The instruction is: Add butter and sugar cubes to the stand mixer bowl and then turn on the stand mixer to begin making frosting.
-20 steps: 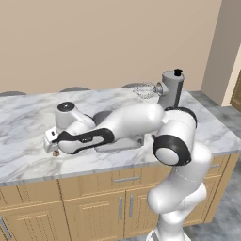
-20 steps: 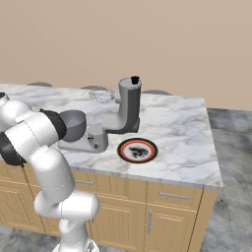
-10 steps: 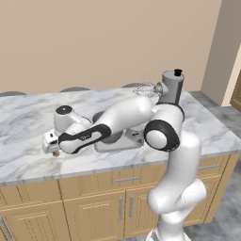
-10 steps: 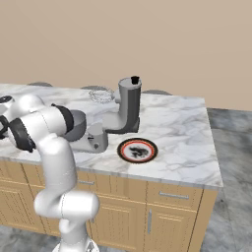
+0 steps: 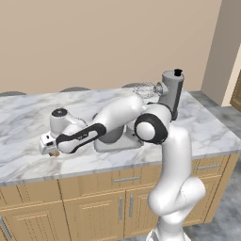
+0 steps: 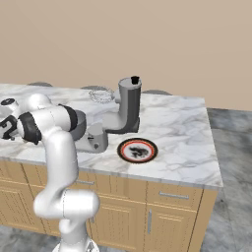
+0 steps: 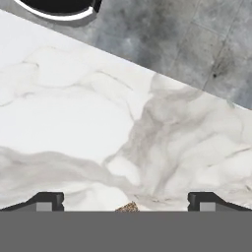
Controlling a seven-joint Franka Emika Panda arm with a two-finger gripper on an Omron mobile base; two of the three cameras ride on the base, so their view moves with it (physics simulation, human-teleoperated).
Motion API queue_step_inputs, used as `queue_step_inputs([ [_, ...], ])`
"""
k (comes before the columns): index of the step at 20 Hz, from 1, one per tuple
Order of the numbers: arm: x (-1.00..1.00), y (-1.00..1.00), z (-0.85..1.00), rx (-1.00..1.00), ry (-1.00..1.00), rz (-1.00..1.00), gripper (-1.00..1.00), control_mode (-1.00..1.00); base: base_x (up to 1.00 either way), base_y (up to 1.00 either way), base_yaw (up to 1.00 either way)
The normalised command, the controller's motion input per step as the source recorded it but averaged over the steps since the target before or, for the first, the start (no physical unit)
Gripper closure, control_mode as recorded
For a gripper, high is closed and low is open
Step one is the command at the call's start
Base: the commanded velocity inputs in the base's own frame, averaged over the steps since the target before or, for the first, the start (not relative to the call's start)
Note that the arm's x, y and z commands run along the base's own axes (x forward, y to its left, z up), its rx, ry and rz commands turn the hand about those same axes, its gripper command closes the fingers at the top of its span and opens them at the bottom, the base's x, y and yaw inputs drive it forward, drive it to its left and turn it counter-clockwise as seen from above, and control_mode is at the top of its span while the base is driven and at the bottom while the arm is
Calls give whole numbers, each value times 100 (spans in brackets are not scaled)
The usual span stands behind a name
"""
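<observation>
End effector (image 5: 52,149) is parked low over the left part of the marble table (image 5: 212,136), reaching away from the stand mixer (image 5: 167,96). Hand view: both fingertips (image 7: 47,201) sit wide apart at the bottom of frame, bare marble between them, so it reads as released, nothing gripped. A tan-brown speckled bit peeks up at the bottom edge, roughly midway between the tips. I take that as one of the sugar cubes (image 7: 128,207); the left base view shows a brown speck (image 5: 54,153) right under the hand, same spot. So the key relation is that the cube lies directly below and centred in the finger gap, and the move should be a straight drop and close, no lateral correction that I can see. The cube is too small to call a long axis; it looks near-square, so wrist yaw shouldn't matter much. I can only make out one cube; I can't say where the second or the butter is. The stand mixer bowl (image 6: 78,125) sits on the mixer base just beside the arm's elbow, well to the right of the hand, so the carry after the grasp goes right, back toward the mixer. A red-rimmed plate (image 6: 138,150) sits further right, not relevant. No brand, label or readable text on the mixer or anything else.
</observation>
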Motion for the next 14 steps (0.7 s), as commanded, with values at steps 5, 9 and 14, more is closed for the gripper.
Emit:
queue_step_inputs([
  [5, 31, 6, -30, -1, 1, 0, -100, -100, 0, 0, 0],
  [9, 29, 8, -26, 0, 1, 0, -100, -100, 0, 0, 0],
  [14, 25, 15, -25, 0, 1, 0, -100, -100, 0, 0, 0],
])
